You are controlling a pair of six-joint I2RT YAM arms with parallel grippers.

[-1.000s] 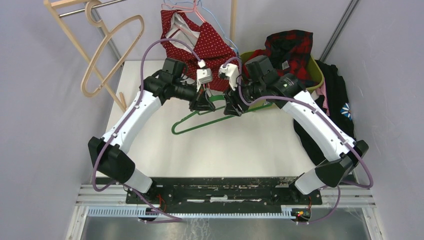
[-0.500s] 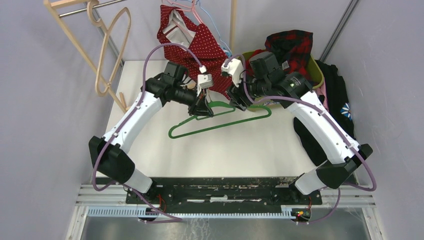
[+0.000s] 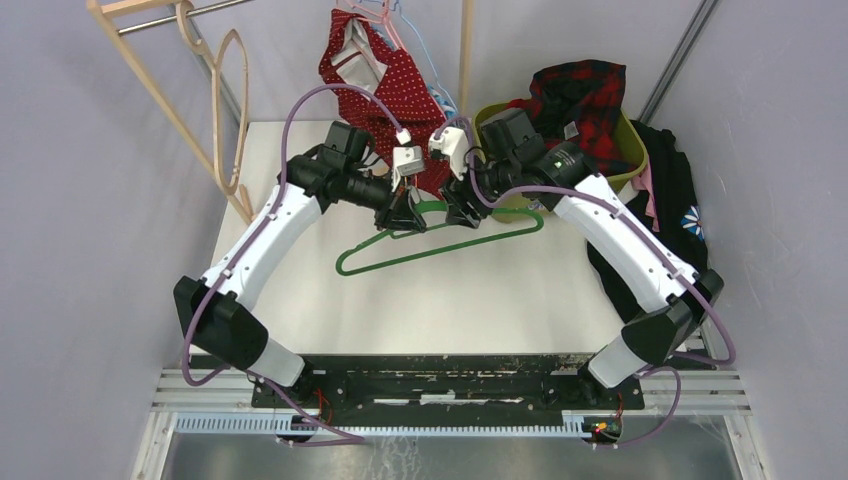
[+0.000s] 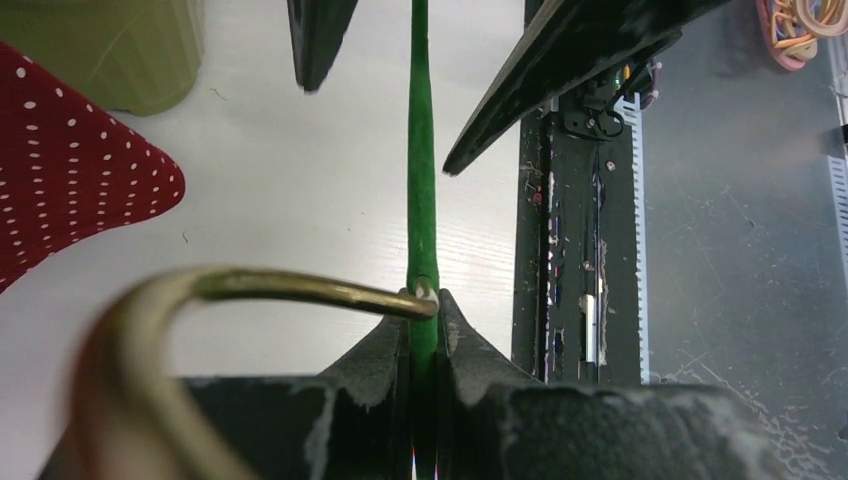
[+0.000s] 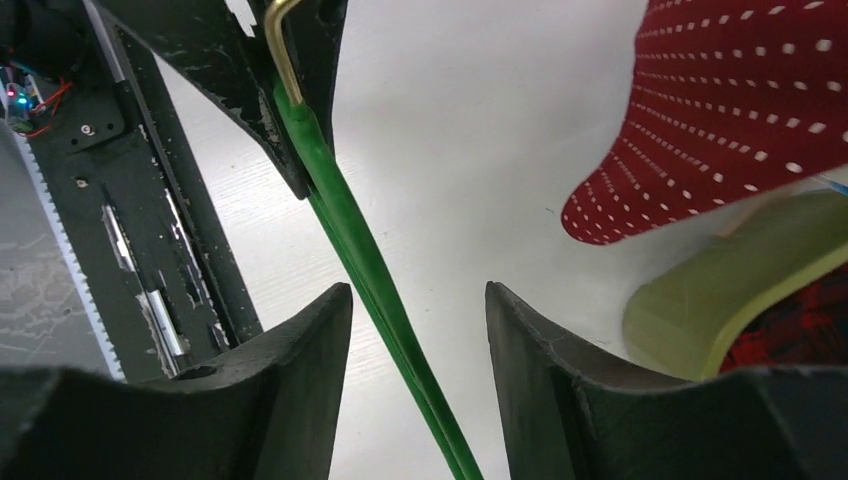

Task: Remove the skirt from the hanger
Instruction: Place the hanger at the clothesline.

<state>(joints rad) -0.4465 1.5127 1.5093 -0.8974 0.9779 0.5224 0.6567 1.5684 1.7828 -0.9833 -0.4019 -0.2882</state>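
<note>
A bare green hanger (image 3: 440, 245) hangs tilted just above the table, with no cloth on it. My left gripper (image 3: 405, 212) is shut on its neck (image 4: 421, 150), just below the brass hook (image 4: 270, 287). My right gripper (image 3: 462, 213) stands open astride the hanger's arm (image 5: 360, 250), its fingers (image 5: 300, 340) apart from the green bar. A red white-dotted skirt (image 3: 400, 85) hangs behind both grippers from thin pink and blue hangers at the back; its hem (image 5: 720, 120) shows in the right wrist view.
An olive basket (image 3: 625, 130) at the back right holds a red-and-black plaid garment (image 3: 580, 90). Dark clothing (image 3: 670, 180) drapes off the table's right edge. A wooden hanger (image 3: 225, 110) dangles from the rack at the back left. The black base rail (image 4: 560, 250) runs along the near edge.
My right gripper has barely moved and its jaws have widened. The green hanger stayed about where it was. The wooden hanger on the rack has swung edge-on.
</note>
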